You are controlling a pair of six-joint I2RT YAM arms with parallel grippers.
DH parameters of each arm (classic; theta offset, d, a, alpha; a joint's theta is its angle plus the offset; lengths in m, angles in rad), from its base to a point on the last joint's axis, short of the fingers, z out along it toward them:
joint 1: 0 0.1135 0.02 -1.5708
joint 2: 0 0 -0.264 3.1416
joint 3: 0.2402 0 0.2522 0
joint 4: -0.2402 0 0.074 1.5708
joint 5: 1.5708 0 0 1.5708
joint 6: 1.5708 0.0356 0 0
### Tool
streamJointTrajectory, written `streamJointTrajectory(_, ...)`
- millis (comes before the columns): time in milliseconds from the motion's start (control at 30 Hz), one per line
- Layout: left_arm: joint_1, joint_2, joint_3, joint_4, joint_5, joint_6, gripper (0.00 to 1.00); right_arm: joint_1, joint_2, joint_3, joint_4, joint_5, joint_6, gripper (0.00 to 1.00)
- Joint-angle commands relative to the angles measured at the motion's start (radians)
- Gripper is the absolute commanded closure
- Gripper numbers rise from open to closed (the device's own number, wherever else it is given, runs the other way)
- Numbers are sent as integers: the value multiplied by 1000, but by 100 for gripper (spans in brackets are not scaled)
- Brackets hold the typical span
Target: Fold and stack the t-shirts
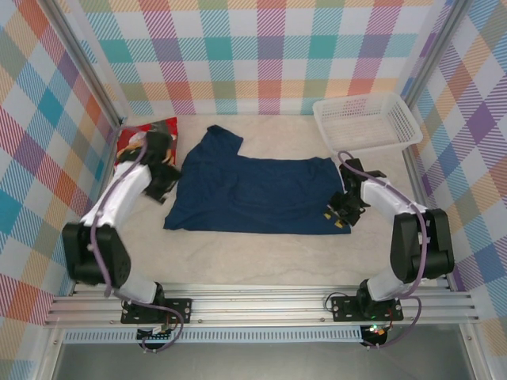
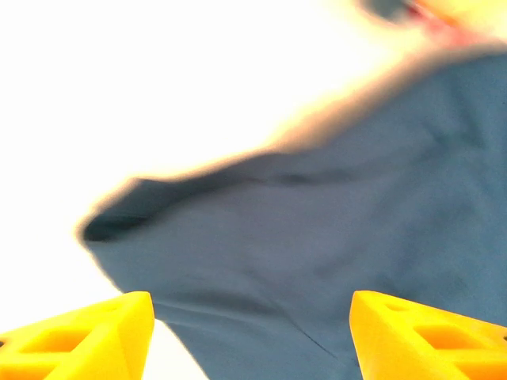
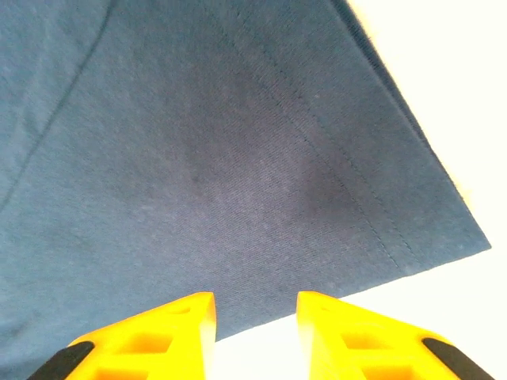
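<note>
Top external view: the navy t-shirt point(image 1: 253, 194) lies spread across the middle of the table point(image 1: 261, 261). Its body is flat, and one sleeve reaches toward 12 o'clock. No print shows on the upward side. The red t-shirt point(image 1: 142, 141) lies in the far corner at about 10 o'clock, apart from the navy one and partly behind the left arm. A white mesh basket point(image 1: 366, 123) stands at about 2 o'clock, near the wall.

The left claw point(image 1: 166, 186) sits at the navy shirt's 9 o'clock edge, just beside the cloth. The right claw point(image 1: 337, 218) sits at the shirt's corner near 4 o'clock, its yellow tips low over the hem.

Left wrist view: the left claw point(image 2: 249, 340) is released. Its two yellow fingers point(image 2: 79, 340) stand wide apart with nothing pinched between them. Blurred navy cloth, creased along one fold, lies beyond and between them, with bright table at 10 o'clock.

Right wrist view: the right claw point(image 3: 255, 321) is also released, though only by a narrow gap. Pale table shows through the gap between its fingers point(image 3: 150, 336). The stitched hem and corner of the navy shirt lie to the right at about 1 to 3 o'clock, apart from the tips.
</note>
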Motion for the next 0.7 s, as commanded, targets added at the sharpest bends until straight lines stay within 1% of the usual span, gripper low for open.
streamJointTrajectory(0, 102, -45, -184, -34, 5, -164, 34, -35, -36, -47, -4, -56, 57, 62)
streamJointTrajectory(33, 130, -58, -220, 10, 28, -184, 33, -40, -35, -56, 4, -68, 69, 60)
streamJointTrajectory(100, 158, -52, -242, 63, 47, -215, 31, -44, -23, -61, 9, -82, 72, 60)
streamJointTrajectory(167, 170, -9, -233, 112, 66, -229, 32, -47, -3, -56, 14, -89, 64, 60)
streamJointTrajectory(233, 181, 52, -216, 143, 108, -253, 32, -56, 18, -51, 19, -100, 59, 60)
streamJointTrajectory(333, 192, 138, -174, 95, 105, -287, 32, -64, 33, -41, 24, -108, 53, 60)
streamJointTrajectory(433, 202, 169, -218, 123, 155, -338, 35, -67, 34, -31, 21, -106, 49, 60)
streamJointTrajectory(500, 202, 174, -230, 125, 146, -344, 37, -68, 34, -27, 19, -103, 46, 60)
streamJointTrajectory(533, 204, 174, -236, 142, 136, -340, 38, -70, 33, -27, 20, -101, 45, 61)
streamJointTrajectory(567, 209, 173, -250, 195, 134, -332, 43, -70, 31, -29, 28, -102, 40, 62)
streamJointTrajectory(633, 218, 182, -265, 278, 150, -328, 59, -71, 36, -27, 34, -101, 30, 68)
streamJointTrajectory(667, 221, 197, -247, 282, 156, -315, 62, -70, 42, -25, 36, -102, 25, 69)
